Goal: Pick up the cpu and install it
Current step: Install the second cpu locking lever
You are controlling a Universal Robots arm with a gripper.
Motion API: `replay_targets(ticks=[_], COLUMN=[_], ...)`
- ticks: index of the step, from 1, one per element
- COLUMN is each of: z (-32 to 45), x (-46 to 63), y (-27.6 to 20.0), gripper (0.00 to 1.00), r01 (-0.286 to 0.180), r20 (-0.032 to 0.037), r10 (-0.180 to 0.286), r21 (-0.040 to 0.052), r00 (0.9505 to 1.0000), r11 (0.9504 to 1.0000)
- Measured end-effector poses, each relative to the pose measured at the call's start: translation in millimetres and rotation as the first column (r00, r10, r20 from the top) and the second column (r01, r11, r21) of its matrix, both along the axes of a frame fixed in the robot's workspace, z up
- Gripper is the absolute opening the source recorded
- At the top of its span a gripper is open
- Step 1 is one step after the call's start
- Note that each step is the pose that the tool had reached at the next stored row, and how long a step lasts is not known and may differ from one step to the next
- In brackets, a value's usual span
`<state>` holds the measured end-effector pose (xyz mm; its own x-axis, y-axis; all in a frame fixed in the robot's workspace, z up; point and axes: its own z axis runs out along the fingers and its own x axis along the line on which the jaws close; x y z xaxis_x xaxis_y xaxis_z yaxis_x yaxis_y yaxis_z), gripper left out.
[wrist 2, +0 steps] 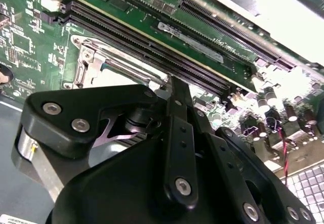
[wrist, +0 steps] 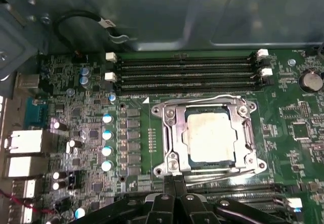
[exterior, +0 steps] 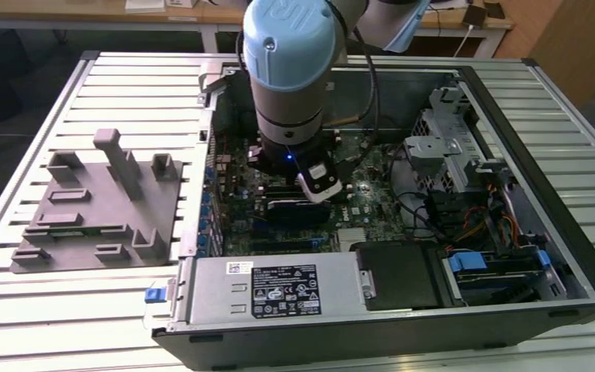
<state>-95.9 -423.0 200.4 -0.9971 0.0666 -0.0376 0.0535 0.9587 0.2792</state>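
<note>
Grey moulded tray [exterior: 96, 209] lay on the ribbed metal worktop [exterior: 29, 310], off to the exterior view's left of the open computer case [exterior: 401, 310]. Further right in that view the arm [exterior: 289, 70], grey with a pale blue cap, reached straight down into the case over the green motherboard [exterior: 365, 198], and a small blue light glowed low on its wrist. A power supply box [exterior: 272, 291] sat at the case's near edge, and drive bays with blue tabs [exterior: 483, 260] stood at the case's right end.

The first wrist view gave what the exterior view could not: the cpu [wrist: 210, 135], silvery top with a dark green rim, was seated inside the socket frame [wrist: 169, 138] on the motherboard, with the metal bracket around it. Memory slots [wrist: 185, 72] ran in rows just beyond the frame, and a column of small capacitors [wrist: 107, 143] stood beside it. The claw [wrist: 174, 183] showed as black links, close to the frame's near edge, its tips drawn narrow and close together, holding nothing.

The second wrist view looked past the claw's black linkage [wrist 2: 177, 148] from the other side; a corner of the socket frame [wrist 2: 91, 64] showed behind it, and long black slots [wrist 2: 152, 47] crossed the board above. The cpu itself was partly hidden there.
</note>
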Motion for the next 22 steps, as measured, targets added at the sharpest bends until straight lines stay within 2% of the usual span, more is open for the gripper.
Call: replay_targets(ticks=[6, 7, 9, 16, 22], z=[-5.3, -6.6, -7.6, -7.8, -1.0], x=[-0.7, -1.4, -2.1, -2.5, -2.4], y=[0.0, 0.0, -0.1, -0.5, -0.5], gripper=[0.11, 0.11, 0.11, 0.11, 0.11], r01=[0.000, 0.000, 0.000, 0.000, 0.000], r20=[-0.0001, 0.0000, -0.0001, 0.0001, 0.0000], r10=[0.000, 0.000, 0.000, 0.000, 0.000], r21=[0.0290, 0.0376, 0.0442, 0.0459, 0.0457], r00=[1.0000, 1.0000, 1.0000, 1.0000, 1.0000], r11=[0.9996, 0.9993, 0.9990, 0.9989, 0.9990])
